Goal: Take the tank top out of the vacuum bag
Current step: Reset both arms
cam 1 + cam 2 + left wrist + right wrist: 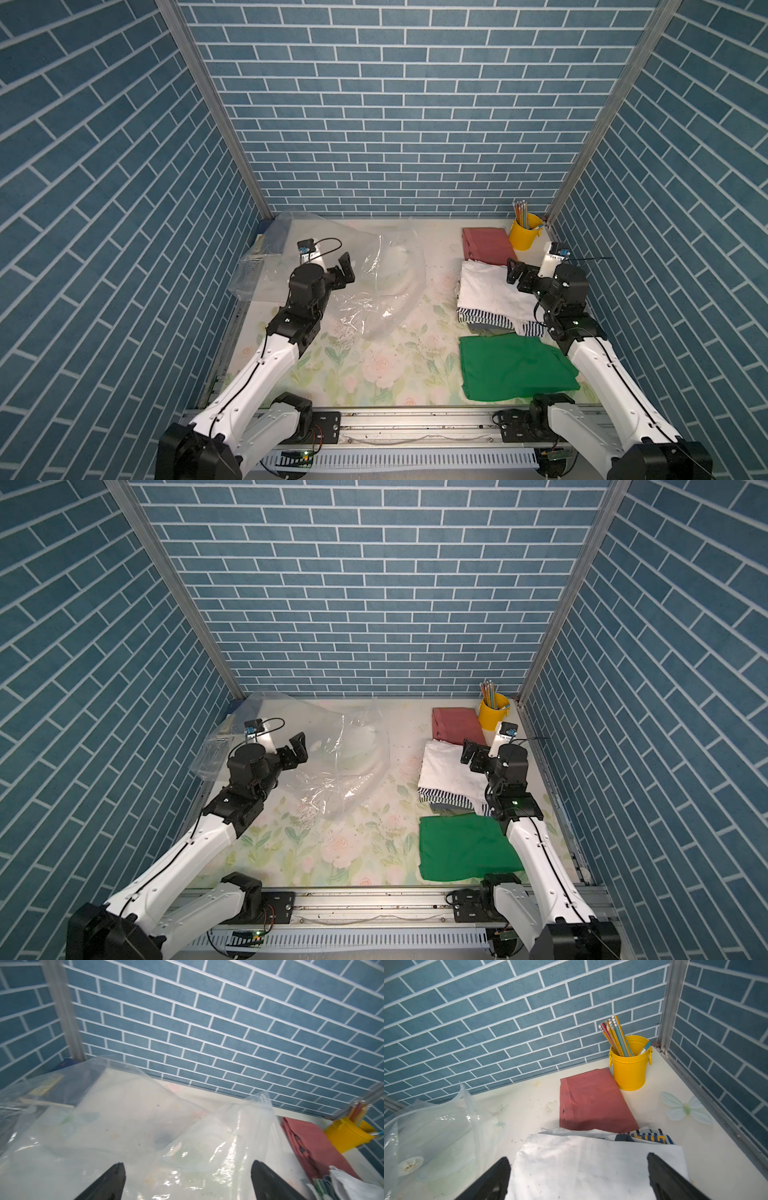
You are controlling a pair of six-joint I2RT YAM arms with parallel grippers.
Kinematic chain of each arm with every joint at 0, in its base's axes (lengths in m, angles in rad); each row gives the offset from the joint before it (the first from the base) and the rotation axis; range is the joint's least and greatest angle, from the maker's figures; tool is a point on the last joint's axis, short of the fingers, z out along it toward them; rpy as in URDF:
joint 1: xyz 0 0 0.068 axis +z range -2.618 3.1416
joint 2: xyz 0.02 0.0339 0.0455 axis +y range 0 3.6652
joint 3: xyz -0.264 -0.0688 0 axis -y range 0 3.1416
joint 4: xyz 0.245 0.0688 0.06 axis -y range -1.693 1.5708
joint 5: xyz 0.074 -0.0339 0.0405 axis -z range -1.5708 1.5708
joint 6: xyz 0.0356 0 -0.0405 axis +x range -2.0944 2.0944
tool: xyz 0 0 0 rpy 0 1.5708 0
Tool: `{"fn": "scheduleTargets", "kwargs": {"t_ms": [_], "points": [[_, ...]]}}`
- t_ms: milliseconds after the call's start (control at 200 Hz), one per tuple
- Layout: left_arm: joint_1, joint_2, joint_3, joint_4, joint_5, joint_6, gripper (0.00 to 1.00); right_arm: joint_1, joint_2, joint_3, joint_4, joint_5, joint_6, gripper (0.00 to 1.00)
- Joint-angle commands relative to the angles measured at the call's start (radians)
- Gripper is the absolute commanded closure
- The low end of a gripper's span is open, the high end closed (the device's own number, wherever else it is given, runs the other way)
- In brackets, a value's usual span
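Above the vacuum bag (376, 291), left gripper (188, 1164) wide, empty.

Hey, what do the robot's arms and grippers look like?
The left arm and right arm have white shells, black joints and a thin black cable along each. The left gripper and right gripper are black and tapered; a white camera box sits at each wrist.

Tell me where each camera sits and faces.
Top views: above the front rail, looking down at the table; left arm, right arm, left gripper, right gripper show.
Left wrist: on left arm, facing the back wall over the vacuum bag; open fingers show.
Right wrist: on right arm, facing the back wall over the white garment; open fingers show.
Shared: both wrist views show red cloth, yellow bucket.
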Motion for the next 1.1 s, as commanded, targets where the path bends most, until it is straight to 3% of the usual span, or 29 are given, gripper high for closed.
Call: {"fn": "scheduleTargets", "kwargs": {"t_ms": [0, 155, 255, 375, 475, 725, 930, 1095], "points": [[0.017, -0.054, -0.123, 0.216, -0.146, 0.137, 0.0, -0.008, -0.024, -0.108, 0.21, 0.077, -0.086, 0.01], [0.076, -0.077, -0.371, 0.592, -0.084, 0.244, 0.0, -0.012, -0.013, -0.256, 0.444, 0.117, -0.129, 0.01], [0.133, -0.05, -0.415, 0.622, -0.035, 0.245, 0.0, -0.013, 0.026, -0.309, 0.516, 0.162, -0.161, 0.01], [0.149, 0.029, -0.447, 0.7, -0.024, 0.322, 0.0, -0.015, 0.106, -0.449, 0.835, 0.217, -0.187, 0.0], [0.194, 0.111, -0.491, 0.821, 0.033, 0.315, 0.0, -0.02, 0.223, -0.518, 1.068, 0.25, -0.199, 0.0], [0.237, 0.335, -0.495, 1.056, 0.128, 0.317, 0.0, -0.063, 0.433, -0.532, 1.274, 0.159, -0.241, 0.01], [0.257, 0.509, -0.444, 1.143, 0.127, 0.322, 0.0, -0.074, 0.619, -0.549, 1.476, 0.11, -0.239, 0.01], [0.264, 0.576, -0.402, 1.114, 0.153, 0.326, 0.0, -0.078, 0.597, -0.508, 1.361, 0.093, -0.242, 0.0]]}}
